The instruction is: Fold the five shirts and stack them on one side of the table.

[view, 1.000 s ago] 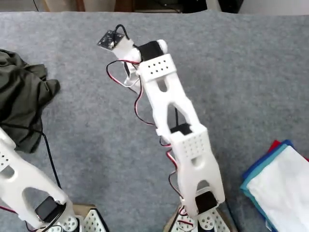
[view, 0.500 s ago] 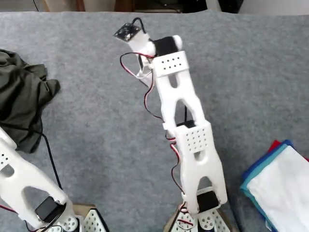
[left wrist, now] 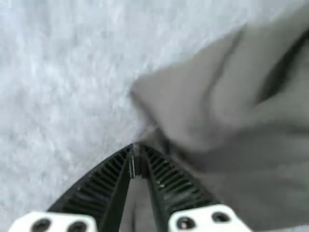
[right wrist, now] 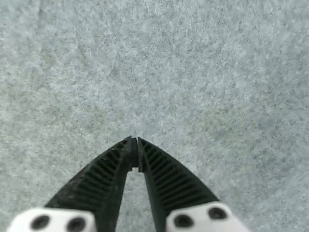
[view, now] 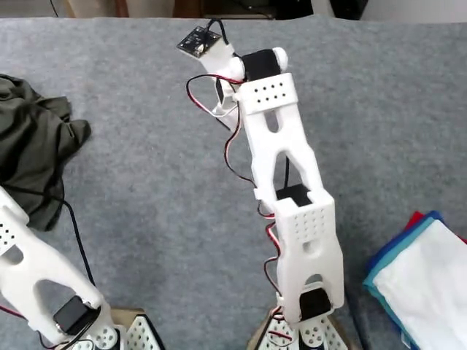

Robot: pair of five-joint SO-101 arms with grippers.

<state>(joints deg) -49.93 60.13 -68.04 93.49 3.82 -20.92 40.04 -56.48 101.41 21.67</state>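
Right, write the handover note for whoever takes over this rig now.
Left gripper: jaws shut, tips at the edge of the crumpled dark shirt; I cannot tell whether cloth is pinched.
Right gripper: jaws shut, empty, over bare table.
Done: folded stack at the table's right edge near the arm bases, white on top, with teal, blue and red edges beneath.
Left: fold the dark shirt, which lies at the left edge, and add it to the stack.
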